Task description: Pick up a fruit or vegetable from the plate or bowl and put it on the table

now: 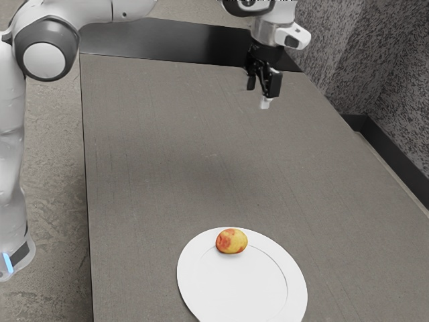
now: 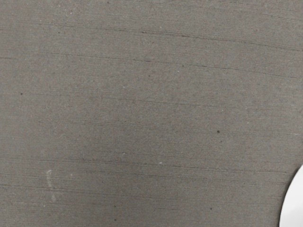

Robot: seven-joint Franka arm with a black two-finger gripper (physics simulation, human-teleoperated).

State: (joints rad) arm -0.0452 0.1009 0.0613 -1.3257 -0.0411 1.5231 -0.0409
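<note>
Claw is hanging over the table, at about 1 o'clock in the exterior view. Fingers are standing wide apart, gap showing between them, holding nothing. Fingertips are pointing down, touching nothing.

Fruit, red-and-yellow, rounded, is sitting on the white round plate, at roughly 11 to 12 o'clock of the plate's centre. It is lying across the plate's inner ring, close to the outer rim. Exact kind: can't tell.

Plate is resting flat on the table at 6 o'clock in the exterior view, cut off there by the frame edge. Going by that view, plate and fruit are lying at about 6 o'clock from the claw, well apart from it. Wrist view is facing the grey, finely streaked tabletop, and a curved piece of the plate's edge is showing.

White arm is standing at 9 o'clock in the exterior view, beside the table. Speckled grey wall is rising at 2 o'clock. Black band is running along the table's end, at 11 to 12 o'clock.
</note>
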